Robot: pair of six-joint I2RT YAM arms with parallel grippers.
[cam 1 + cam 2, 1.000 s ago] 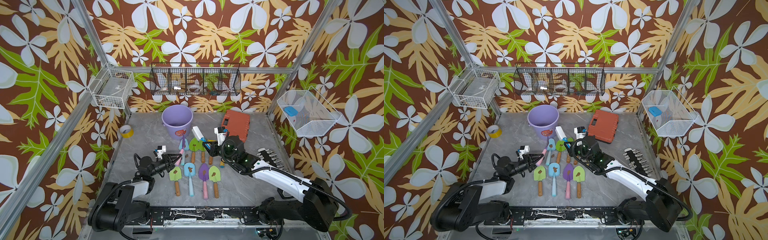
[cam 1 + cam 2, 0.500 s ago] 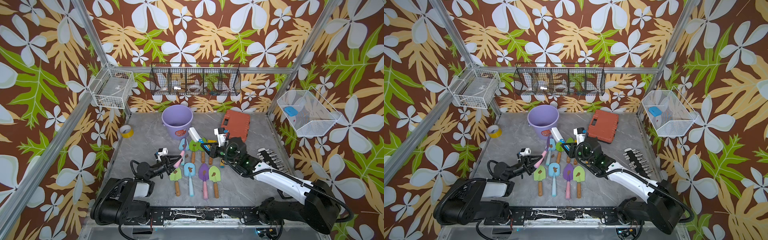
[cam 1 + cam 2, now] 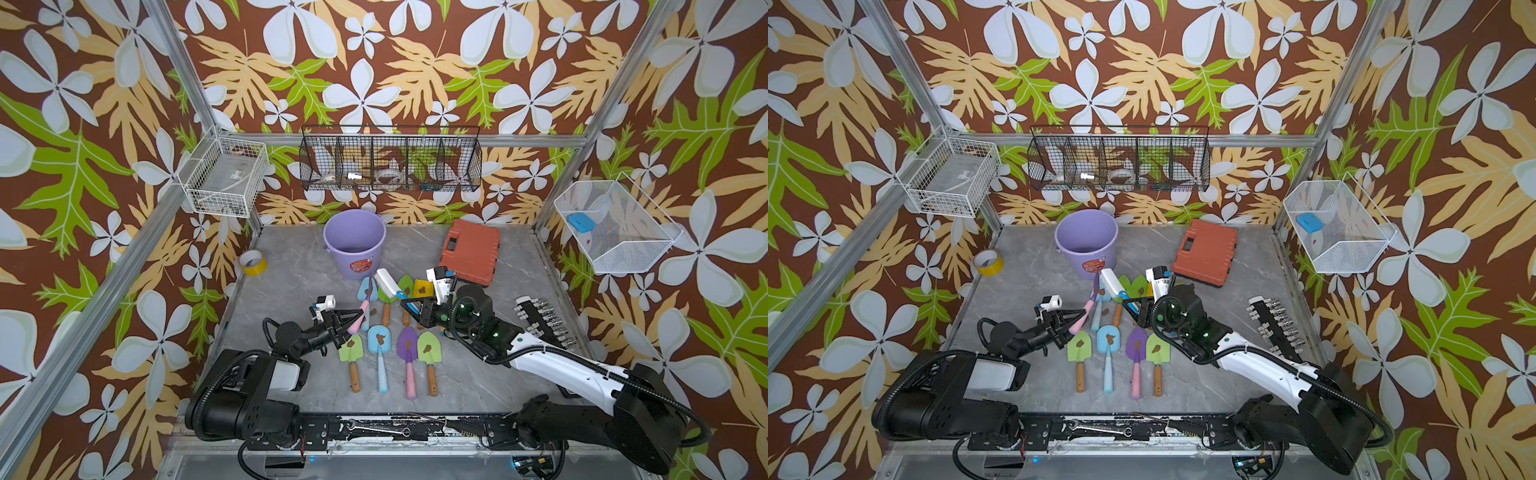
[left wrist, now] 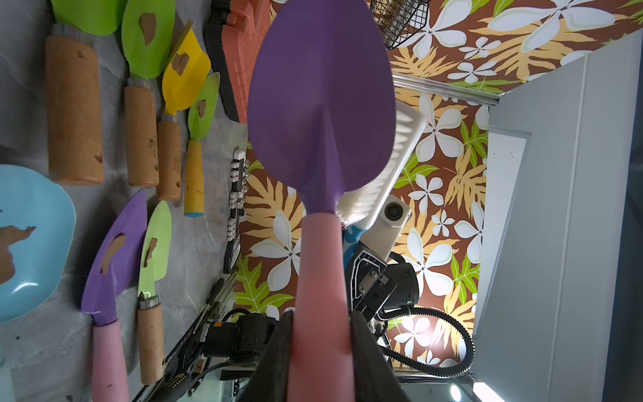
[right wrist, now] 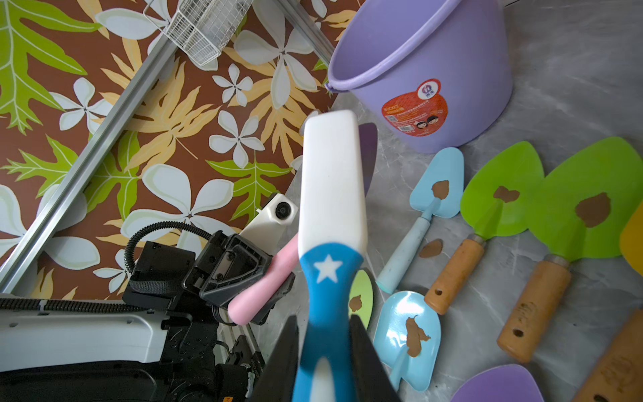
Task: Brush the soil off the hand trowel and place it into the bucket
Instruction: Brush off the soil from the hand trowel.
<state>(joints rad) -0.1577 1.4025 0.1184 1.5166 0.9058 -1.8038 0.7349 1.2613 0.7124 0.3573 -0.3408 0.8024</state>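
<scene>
Now: trowel and brush both gripped, meeting just near of bucket

Left gripper (image 4: 322, 336) is clamped narrow on the pink handle of the purple trowel (image 4: 322, 97). The trowel is raised off the table (image 3: 299, 270), blade pointing far. The blade face toward the left wrist camera is plain purple.

Right gripper (image 5: 325, 348) is closed tight on the blue, star-marked handle of the white brush (image 5: 332, 181). The brush head lies along the blade's other face. In the left wrist view its bristles touch the blade near the neck.

The bucket (image 3: 353, 249) stands upright at far centre, just beyond the blade tip, sticker facing near.

Soil (image 5: 431, 249): one brown clump lies on the table between a light-blue handle and a wooden one. More clumps sit on the blades of the lying trowels.

The far-row trowels (image 3: 405, 286) lie under the held tools. The near-row trowels (image 3: 379, 338), four of them, lie side by side with handles toward the near edge.

The orange-red tool case (image 3: 471, 251) lies flat at far right, and the yellow tape roll (image 3: 251, 262) is at far left. The socket rail (image 3: 540, 320) lies along the right edge.
</scene>
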